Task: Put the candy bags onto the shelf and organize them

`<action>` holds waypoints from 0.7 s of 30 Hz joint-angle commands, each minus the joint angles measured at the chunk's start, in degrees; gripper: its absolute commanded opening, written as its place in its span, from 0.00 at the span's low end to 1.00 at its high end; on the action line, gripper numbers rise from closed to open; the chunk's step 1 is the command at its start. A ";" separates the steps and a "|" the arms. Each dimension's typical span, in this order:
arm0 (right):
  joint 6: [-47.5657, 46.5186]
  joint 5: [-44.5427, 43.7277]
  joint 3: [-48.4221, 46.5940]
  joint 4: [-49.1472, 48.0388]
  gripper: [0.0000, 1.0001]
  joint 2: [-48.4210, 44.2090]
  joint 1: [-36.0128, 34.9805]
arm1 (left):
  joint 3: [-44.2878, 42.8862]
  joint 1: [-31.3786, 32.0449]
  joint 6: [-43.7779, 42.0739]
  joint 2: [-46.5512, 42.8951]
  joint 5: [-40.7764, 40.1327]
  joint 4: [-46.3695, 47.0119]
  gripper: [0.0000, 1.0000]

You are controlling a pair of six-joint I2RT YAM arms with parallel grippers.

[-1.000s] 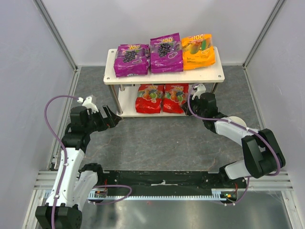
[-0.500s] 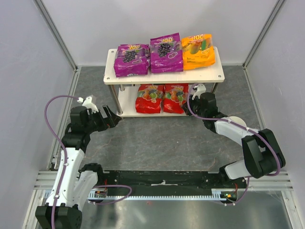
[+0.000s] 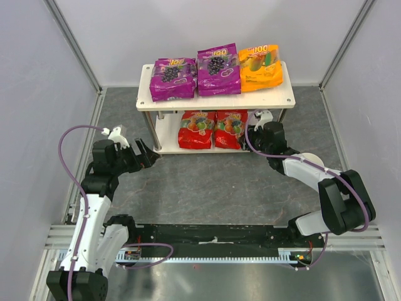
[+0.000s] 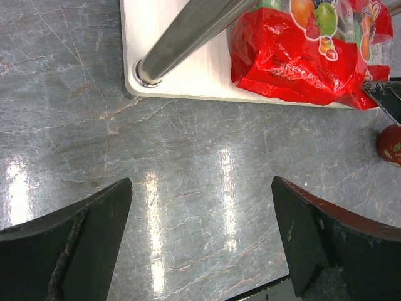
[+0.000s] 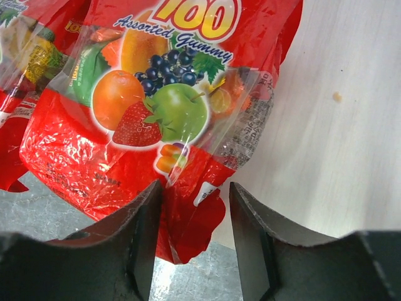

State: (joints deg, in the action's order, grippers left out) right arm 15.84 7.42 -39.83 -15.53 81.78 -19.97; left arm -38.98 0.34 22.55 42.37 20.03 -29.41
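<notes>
The shelf (image 3: 285, 97) stands at the back with two purple candy bags (image 3: 171, 78) (image 3: 218, 69) and an orange one (image 3: 259, 67) on its top board. Two red bags (image 3: 197, 130) (image 3: 230, 128) lie side by side on the lower board (image 5: 332, 125). My right gripper (image 5: 195, 188) is open at the right red bag (image 5: 150, 106). The bag's crumpled near corner lies between the fingers, against the left one and clear of the right one. My left gripper (image 4: 202, 185) is open over the bare floor, in front of the shelf's left post (image 4: 182, 34).
The floor is grey marbled stone (image 3: 213, 182), enclosed by pale walls on three sides. The left red bag (image 4: 282, 56) overhangs the lower board's front edge a little. A black rail (image 3: 213, 235) runs between the arm bases.
My right gripper's jaws have parted and let go of the right red bag's corner. Neither arm has shifted, and the bags lie where they were.
</notes>
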 commanded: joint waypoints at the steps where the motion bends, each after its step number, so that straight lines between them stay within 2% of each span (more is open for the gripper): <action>1: 1.13 -1.97 -1.12 2.70 0.56 -1.18 0.37 | -0.22 -0.16 1.19 -0.36 1.33 2.34 0.99; 21: 2.53 -4.78 1.51 4.01 0.68 -6.45 0.45 | -0.13 -0.25 1.27 -0.45 1.33 2.34 0.99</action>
State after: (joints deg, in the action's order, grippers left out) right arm 17.19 4.19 -38.89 -11.25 78.11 -19.97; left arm -38.98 0.34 22.55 42.37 20.03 -29.41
